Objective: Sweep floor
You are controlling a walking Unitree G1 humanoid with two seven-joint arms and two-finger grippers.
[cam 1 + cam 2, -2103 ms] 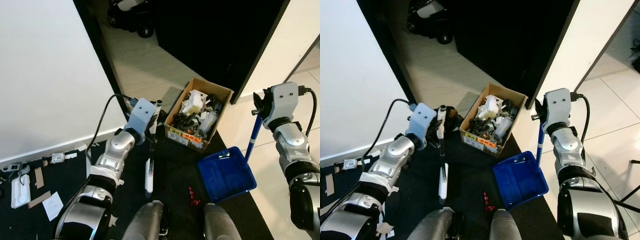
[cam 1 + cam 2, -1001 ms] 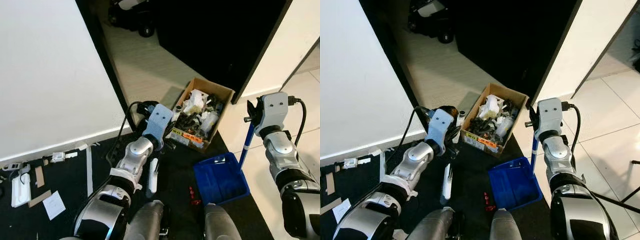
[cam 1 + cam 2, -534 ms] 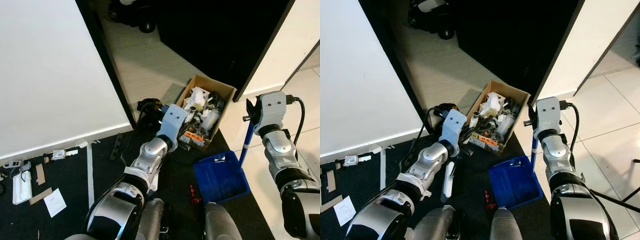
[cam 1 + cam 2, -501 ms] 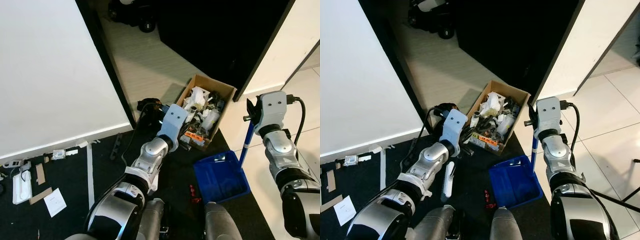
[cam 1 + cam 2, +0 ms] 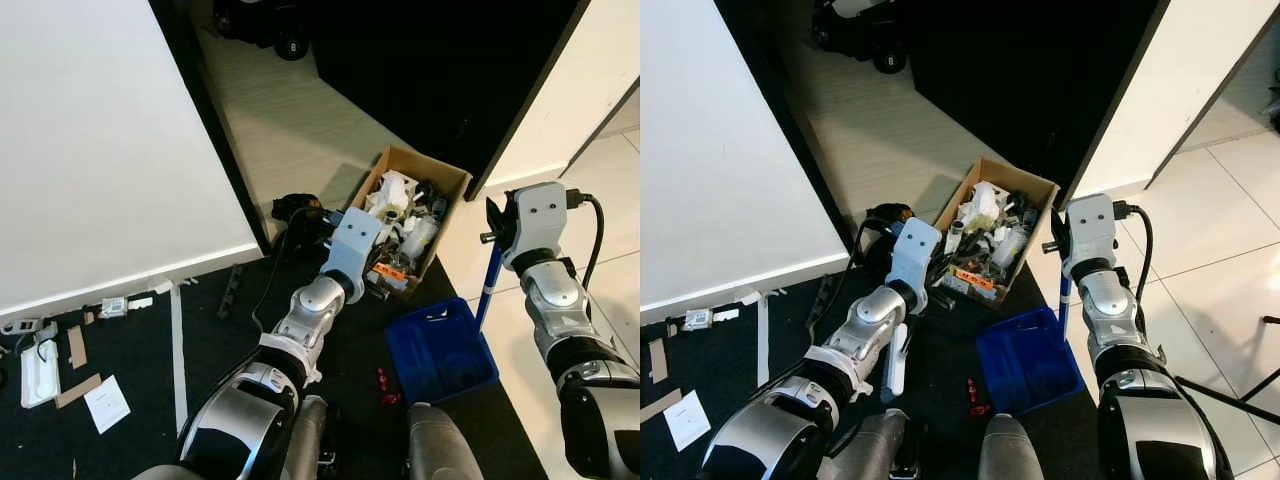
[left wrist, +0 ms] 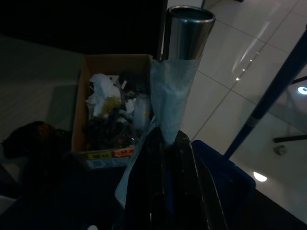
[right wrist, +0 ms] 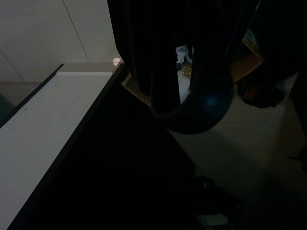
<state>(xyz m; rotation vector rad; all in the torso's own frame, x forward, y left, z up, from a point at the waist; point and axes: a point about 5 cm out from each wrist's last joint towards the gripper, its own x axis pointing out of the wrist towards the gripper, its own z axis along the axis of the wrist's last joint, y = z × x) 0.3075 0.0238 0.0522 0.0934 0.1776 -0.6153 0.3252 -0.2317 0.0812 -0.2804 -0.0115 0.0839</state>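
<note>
My left gripper [image 6: 165,141] is shut on the broom's metal handle [image 6: 184,38], which is wrapped in grey tape. It hovers by the near edge of a cardboard box [image 5: 410,225] full of rubbish. The broom's white head [image 5: 897,360] rests on the black mat below my left forearm. My right gripper [image 5: 492,228] is shut on the upright blue handle [image 5: 487,285] of the blue dustpan [image 5: 440,350], which sits on the mat in front of the box. Small red debris [image 5: 385,385] lies on the mat just left of the dustpan.
A white wall panel [image 5: 100,150] stands on the left and a dark doorway behind the box. Paper scraps and small white items [image 5: 70,370] litter the mat's left end. A black plastic bag [image 5: 295,212] lies beside the box. Pale tiles [image 5: 610,180] lie to the right.
My left arm has swung right with the broom, from the mat's middle up to the box's edge. The right gripper and dustpan have shifted slightly left.
</note>
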